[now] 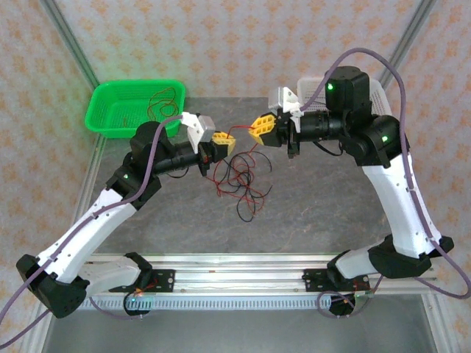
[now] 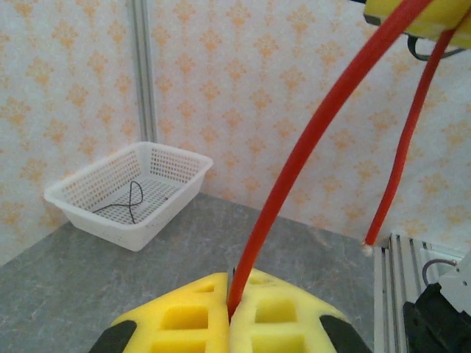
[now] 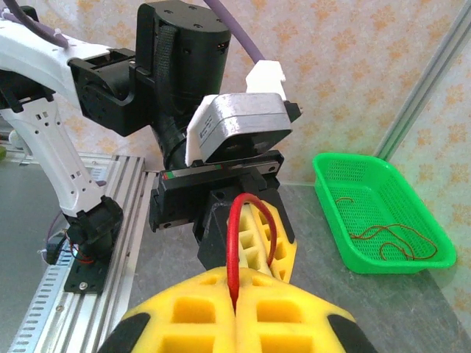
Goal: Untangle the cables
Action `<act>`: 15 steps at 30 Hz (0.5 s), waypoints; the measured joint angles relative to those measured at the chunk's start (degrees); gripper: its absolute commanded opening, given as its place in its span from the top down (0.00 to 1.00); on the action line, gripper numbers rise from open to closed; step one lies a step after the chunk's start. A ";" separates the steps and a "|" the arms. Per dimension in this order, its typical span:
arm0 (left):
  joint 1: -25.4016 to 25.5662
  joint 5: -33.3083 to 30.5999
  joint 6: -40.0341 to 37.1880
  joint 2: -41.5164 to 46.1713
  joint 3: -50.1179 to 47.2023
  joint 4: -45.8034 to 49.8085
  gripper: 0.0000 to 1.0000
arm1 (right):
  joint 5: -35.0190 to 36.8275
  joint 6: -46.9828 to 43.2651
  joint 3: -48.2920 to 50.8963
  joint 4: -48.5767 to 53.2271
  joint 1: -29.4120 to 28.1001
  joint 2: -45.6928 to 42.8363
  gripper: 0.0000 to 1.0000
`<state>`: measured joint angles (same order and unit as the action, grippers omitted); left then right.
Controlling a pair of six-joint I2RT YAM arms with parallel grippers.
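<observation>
At the near edge, the two arm bases are bolted to an aluminium rail (image 1: 235,283). A little farther, on the grey table (image 1: 331,213), the cables (image 1: 239,180) form a loose tangle of red and black loops, just in front of the two grippers and between them. I cannot tell how much of it lies on the table and how much hangs.

Above the tangle, the left gripper (image 1: 227,141) and the right gripper (image 1: 259,126) face each other and are near, but not touching. The left wrist view shows the yellow fingers of the left gripper pressed together on a red cable (image 2: 309,147), which rises toward the right gripper. The right gripper is also closed, with the same red cable pinched between its fingertips. The cable makes a short arch over to the left gripper.

Farther back on the left stands a green basket (image 1: 118,131) with some red wires (image 3: 390,239) inside. On the right, a white basket (image 2: 110,220) holds one black wire (image 2: 135,197).
</observation>
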<state>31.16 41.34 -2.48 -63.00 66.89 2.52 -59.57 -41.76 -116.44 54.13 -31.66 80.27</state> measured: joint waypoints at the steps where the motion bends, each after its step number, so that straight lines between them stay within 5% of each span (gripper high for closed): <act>1: 0.00 -0.33 0.04 0.09 -0.28 -0.26 1.00 | 0.07 0.46 0.66 -0.59 0.00 -0.17 1.00; 3: 0.00 -1.70 0.48 0.28 -0.72 -0.50 1.00 | 0.55 1.75 2.73 -2.51 0.00 -0.90 0.98; 9: 0.00 -10.49 2.84 1.88 -1.81 -1.53 1.00 | 3.41 7.69 11.13 -10.56 0.00 -4.66 0.58; 15: -0.02 -22.43 5.66 2.16 -1.77 -1.90 1.00 | 7.41 13.16 15.45 -17.27 0.00 -7.76 0.35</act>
<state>31.14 18.92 3.18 -60.84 65.12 0.62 -52.16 -28.60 -100.99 36.86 -31.66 72.51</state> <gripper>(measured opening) 0.043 0.613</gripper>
